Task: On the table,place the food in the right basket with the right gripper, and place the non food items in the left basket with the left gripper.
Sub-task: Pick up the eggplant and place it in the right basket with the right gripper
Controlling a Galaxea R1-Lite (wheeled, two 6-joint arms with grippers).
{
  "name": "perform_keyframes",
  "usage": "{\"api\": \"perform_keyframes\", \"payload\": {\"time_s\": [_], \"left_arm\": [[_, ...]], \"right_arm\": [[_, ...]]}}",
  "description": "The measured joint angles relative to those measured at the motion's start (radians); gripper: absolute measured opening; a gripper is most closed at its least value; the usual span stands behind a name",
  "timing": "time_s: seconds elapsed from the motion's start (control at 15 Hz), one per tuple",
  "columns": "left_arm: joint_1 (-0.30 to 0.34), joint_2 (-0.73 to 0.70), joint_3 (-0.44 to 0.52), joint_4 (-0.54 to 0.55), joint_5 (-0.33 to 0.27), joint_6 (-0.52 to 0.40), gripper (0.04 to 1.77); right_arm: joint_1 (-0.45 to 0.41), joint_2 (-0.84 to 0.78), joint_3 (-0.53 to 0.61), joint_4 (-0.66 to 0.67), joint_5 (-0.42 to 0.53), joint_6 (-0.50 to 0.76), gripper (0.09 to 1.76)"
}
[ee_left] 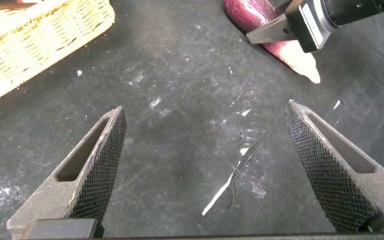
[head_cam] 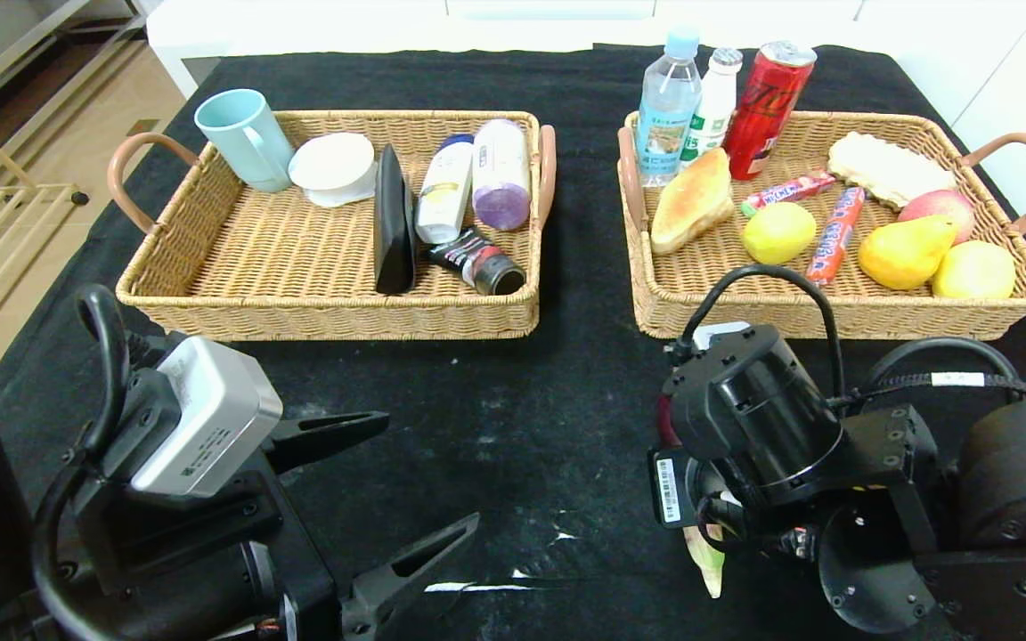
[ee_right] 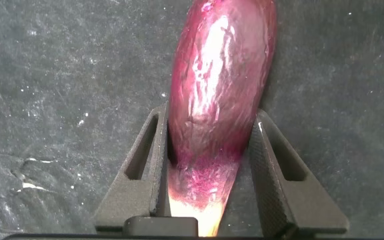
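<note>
A purple, pale-tipped vegetable (ee_right: 219, 80) lies lengthwise between the fingers of my right gripper (ee_right: 211, 115), which is shut on it low over the black table near the front right. In the head view its pale tip (head_cam: 707, 559) and a bit of its purple part show under the right wrist. It also shows in the left wrist view (ee_left: 292, 55). My left gripper (head_cam: 429, 468) is open and empty over bare table at the front left (ee_left: 204, 108). The left basket (head_cam: 326, 312) holds non-food items. The right basket (head_cam: 834, 325) holds food.
The left basket holds a blue mug (head_cam: 246, 138), a white bowl, a black flat item, bottles and a dark tube. The right basket holds drinks, bread (head_cam: 693, 200), candy sticks, a pear (head_cam: 905, 252) and other fruit. Both baskets stand side by side behind the grippers.
</note>
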Motion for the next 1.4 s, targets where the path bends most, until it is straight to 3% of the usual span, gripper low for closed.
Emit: {"api": "perform_keyframes", "payload": {"time_s": [1.4], "left_arm": [[-0.001,0.018,0.003,0.000,0.009,0.014,1.72]], "right_arm": [[0.007,-0.043,0.006,0.004,-0.003,0.016,0.79]]}}
